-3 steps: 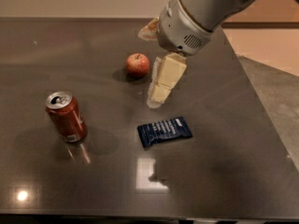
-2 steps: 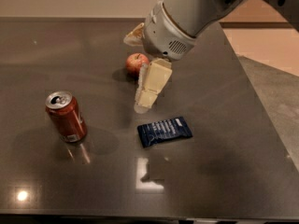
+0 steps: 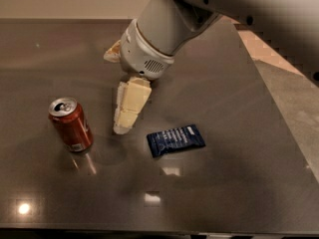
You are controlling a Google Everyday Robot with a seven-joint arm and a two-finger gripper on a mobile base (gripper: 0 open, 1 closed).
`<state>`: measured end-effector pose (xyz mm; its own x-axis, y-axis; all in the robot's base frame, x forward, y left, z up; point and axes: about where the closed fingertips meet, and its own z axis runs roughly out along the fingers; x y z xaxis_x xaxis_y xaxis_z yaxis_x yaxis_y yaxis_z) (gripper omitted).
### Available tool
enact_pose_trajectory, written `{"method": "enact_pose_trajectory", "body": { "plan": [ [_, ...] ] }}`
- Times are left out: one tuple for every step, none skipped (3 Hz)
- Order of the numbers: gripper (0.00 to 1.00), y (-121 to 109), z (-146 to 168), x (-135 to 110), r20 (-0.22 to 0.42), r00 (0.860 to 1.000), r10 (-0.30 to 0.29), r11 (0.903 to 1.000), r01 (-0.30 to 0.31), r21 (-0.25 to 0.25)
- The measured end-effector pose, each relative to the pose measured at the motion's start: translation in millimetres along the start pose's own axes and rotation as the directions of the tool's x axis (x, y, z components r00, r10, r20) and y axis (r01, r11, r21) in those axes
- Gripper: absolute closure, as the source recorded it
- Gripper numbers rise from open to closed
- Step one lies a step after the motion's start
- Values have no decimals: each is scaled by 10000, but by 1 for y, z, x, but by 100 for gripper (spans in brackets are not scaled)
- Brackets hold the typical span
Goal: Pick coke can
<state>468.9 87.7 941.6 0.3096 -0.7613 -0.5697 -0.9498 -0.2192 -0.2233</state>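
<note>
The coke can (image 3: 71, 124) is red with a silver top and pull tab. It stands upright on the dark table (image 3: 239, 183) at the left. My gripper (image 3: 114, 92) hangs over the table just right of the can and a little behind it, apart from it. It is open and empty. One cream finger (image 3: 128, 106) points down towards the table. The other finger (image 3: 112, 53) sticks out to the upper left.
A dark blue snack packet (image 3: 175, 139) lies flat right of the gripper. My large grey arm (image 3: 169, 24) covers the back middle of the table. The table's right edge (image 3: 279, 118) runs diagonally, with floor beyond it.
My gripper has moved left and towards the front, closer to the coke can. The apple seen earlier is now hidden behind my arm. The can and the packet have not moved.
</note>
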Motion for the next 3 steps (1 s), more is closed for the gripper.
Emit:
{"method": "enact_pose_trajectory", "body": {
  "plan": [
    [0,0,24,-15,31,9999,-102,9993,103,-363],
    [0,20,46,-22,473,9981,-405,9976,431,-533],
    [0,56,79,25,435,9971,-629,9924,672,-1036]
  ]
}}
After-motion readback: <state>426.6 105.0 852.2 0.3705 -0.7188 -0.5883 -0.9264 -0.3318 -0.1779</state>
